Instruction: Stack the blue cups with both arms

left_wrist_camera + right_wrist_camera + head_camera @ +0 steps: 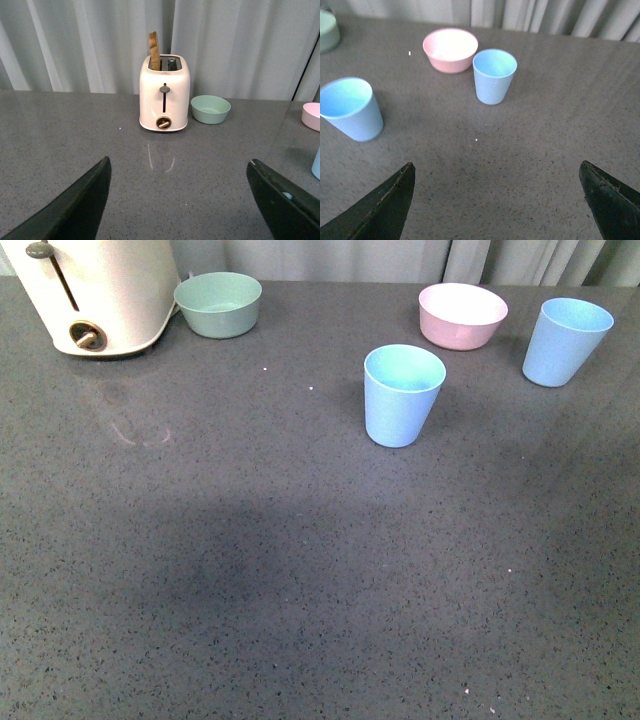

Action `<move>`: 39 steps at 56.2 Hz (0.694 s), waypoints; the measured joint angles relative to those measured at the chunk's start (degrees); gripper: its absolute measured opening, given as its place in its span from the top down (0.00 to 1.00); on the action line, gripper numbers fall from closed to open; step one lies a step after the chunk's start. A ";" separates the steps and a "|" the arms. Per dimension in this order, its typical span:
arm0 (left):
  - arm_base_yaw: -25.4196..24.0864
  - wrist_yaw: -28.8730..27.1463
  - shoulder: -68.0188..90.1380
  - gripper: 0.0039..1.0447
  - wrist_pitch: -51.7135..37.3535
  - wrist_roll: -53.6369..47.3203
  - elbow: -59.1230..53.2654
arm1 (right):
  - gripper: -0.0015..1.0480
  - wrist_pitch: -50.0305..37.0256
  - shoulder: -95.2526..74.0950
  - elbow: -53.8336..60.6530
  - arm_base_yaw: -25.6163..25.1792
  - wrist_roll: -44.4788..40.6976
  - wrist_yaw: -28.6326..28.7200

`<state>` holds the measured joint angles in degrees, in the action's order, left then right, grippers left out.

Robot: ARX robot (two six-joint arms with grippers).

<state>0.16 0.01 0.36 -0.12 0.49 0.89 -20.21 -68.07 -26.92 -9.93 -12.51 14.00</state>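
Blue cups: two, both upright on the table (250, 590), mouths up, long axis vertical, not yet nested.
Centre cup (404, 395): stands alone a little right of the table's middle, nearer you than the pink bowl (462, 315) and to its left, apart from it.
Right cup (566, 340): near the table's right edge, just beside the pink bowl without touching it, and well apart from the centre cup.
Right gripper (495, 200): jaws spread wide with nothing between them. Its wrist view shows the right cup ahead of the jaws, close to their centre line. The centre cup lies off toward the robot's left.
Left gripper (180, 200): jaws spread wide and empty. It faces the toaster (164, 95) and the green bowl (210, 109). Only a sliver of a blue cup shows at the frame edge, so no cup is lined up with these jaws.
Front view: neither arm appears.
Nearer arm: judge the right arm nearer to the right cup. The centre cup falls to the left arm, which would need to swing toward the robot's right to face it.
Approach: with the axis vertical, close across the cup wall from the side, below the rim.
Hazard: the pink bowl crowds the right cup, so keep the jaws clear of it.
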 joint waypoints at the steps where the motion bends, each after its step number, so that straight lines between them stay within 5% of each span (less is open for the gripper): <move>1: 0.00 0.00 0.00 0.09 0.00 0.00 0.00 | 0.09 0.31 -1.57 -0.98 0.00 -0.81 0.28; 18: 0.00 0.00 0.00 0.08 0.00 -0.11 0.00 | 0.09 16.06 -40.63 -41.20 1.38 -19.32 -2.21; 39: 0.00 0.00 0.00 0.08 0.00 -0.11 0.00 | 0.09 25.24 -54.93 -60.43 6.71 -23.56 -4.04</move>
<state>0.16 0.01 0.36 -0.12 0.38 0.89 5.04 -123.00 -87.35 -3.22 -36.07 9.96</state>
